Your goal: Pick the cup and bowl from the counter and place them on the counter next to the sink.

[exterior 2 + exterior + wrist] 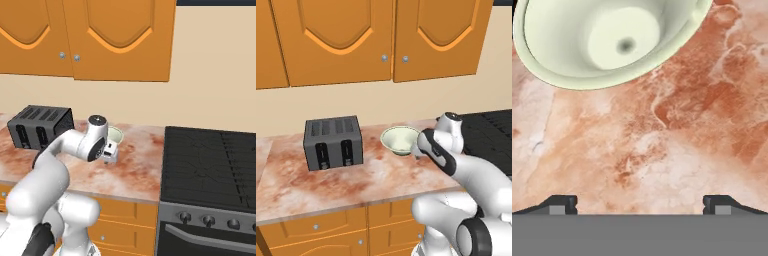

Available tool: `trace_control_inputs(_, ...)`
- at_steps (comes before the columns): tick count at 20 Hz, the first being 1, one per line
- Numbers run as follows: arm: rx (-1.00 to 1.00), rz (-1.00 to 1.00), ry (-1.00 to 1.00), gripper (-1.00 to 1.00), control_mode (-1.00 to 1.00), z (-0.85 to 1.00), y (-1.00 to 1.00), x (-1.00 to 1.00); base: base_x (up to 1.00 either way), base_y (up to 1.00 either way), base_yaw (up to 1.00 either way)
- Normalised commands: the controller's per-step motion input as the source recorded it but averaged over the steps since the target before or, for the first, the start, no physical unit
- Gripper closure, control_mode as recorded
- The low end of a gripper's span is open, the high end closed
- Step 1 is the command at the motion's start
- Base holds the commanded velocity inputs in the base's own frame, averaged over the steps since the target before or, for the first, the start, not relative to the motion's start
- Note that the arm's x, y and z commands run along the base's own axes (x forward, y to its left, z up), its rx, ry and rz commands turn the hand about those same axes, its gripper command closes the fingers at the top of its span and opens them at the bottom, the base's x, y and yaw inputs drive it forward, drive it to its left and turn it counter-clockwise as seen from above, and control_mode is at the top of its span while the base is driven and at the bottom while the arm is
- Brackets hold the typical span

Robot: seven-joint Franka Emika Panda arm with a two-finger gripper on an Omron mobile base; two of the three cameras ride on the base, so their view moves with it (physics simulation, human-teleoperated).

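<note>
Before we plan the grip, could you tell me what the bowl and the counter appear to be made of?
The bowl looks like glazed ceramic: smooth, pale greenish-white, softly shaded, though plastic is possible. The counter looks like polished stone, with reddish-brown and cream marbling.

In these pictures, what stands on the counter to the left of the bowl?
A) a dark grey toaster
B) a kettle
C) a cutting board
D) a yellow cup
A: in the left base view a dark grey toaster stands on the counter to the left of the bowl, apart from it.
</note>
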Motion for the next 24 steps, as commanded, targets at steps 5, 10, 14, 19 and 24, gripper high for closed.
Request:
trace_control_inputs(5, 0.08, -0.1, 0.0, -1.0, -1.0, 0.16, -0.1, 0.45, 0.0, 0.0, 0.0)
trace_control_inputs(10, 0.15, -0.14, 0.0, -1.0, -1.0, 0.17, -0.24, -0.03, 0.0, 0.0, 0.0)
trace_control_inputs(14, 0.01, -0.14, 0.0, -1.0, -1.0, -0.01, -0.01, 0.52, 0.0, 0.0, 0.0)
trace_control_inputs(19, 0.0, -0.12, 0.04, -1.0, -1.0, -0.09, 0.0, 0.69, 0.0, 0.0, 0.0)
trace_control_inputs(24, 0.0, -0.09, 0.04, -1.0, -1.0, -0.09, 0.0, 0.42, 0.0, 0.0, 0.0)
